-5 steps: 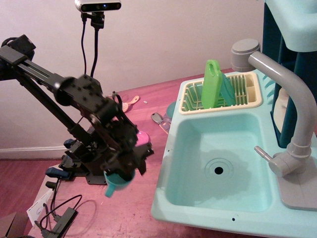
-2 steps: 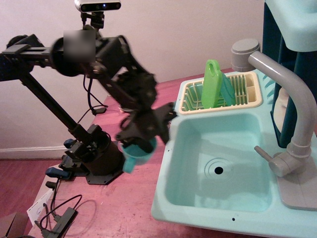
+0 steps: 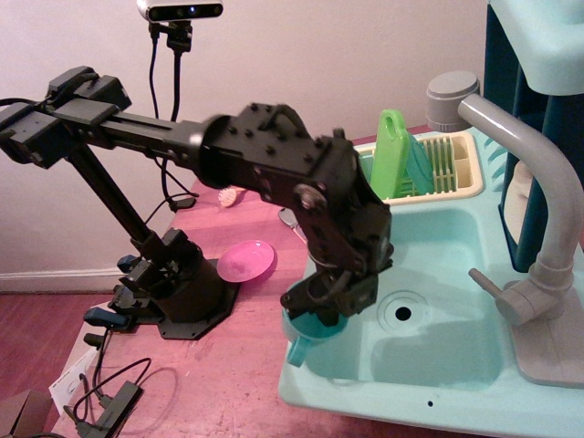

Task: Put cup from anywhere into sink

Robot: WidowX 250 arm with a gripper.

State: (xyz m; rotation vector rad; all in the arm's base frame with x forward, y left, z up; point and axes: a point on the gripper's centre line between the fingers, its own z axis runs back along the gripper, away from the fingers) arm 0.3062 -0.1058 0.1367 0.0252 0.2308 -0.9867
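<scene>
1. Reddish-pink table surface runs under a pale wall, with a camera mounted high on a stand.
2. A light-aqua plastic sink, smooth and glossy, has a deep rectangular basin with rounded corners and a round drain hole. A matte grey faucet curves over its right side.
3. A cream-yellow slatted dish rack sits at the sink's back edge, holding an upright bright-green board.
4. A flat, round pink plate lies on the table left of the sink, near the arm's black base.
5. The black gripper hangs over the sink's left rim, its fingers closed around the upper part of the cup.
6. The cup is small, teal, round and tapering downward, with a side handle pointing lower left. It is held above the sink's left edge, partly over the basin.
</scene>
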